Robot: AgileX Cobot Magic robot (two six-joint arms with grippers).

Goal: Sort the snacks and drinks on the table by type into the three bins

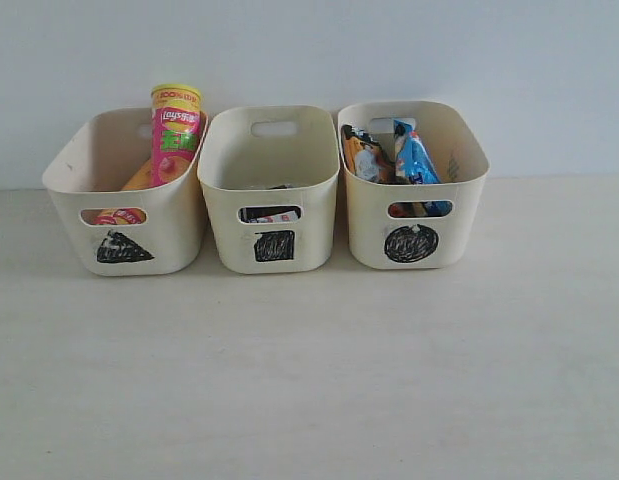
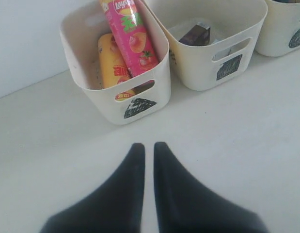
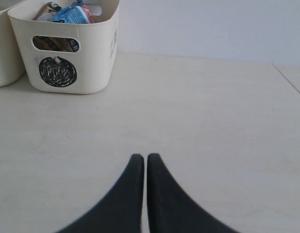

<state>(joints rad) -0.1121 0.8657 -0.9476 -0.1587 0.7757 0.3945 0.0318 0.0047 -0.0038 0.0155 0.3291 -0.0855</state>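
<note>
Three cream bins stand in a row at the back of the table [image 1: 309,380]. The triangle bin [image 1: 124,200] holds the pink chip tube [image 1: 176,135], upright, and the yellow-red tube [image 2: 113,65] leaning beside it. Low inside the square bin [image 1: 272,190] lie the drink cartons [image 2: 196,34]. In the circle bin [image 1: 414,190] are the blue noodle pack [image 1: 416,160] and the orange snack bag [image 1: 364,155]. My left gripper [image 2: 149,145] is shut and empty, short of the triangle bin [image 2: 140,97]. My right gripper [image 3: 146,157] is shut and empty, well short of the circle bin [image 3: 67,53]. Neither gripper shows in the exterior view.
A plain pale wall rises right behind the bins. The table's seam or edge [image 3: 288,80] runs off to one side in the right wrist view. Bare tabletop lies between the bins and both grippers.
</note>
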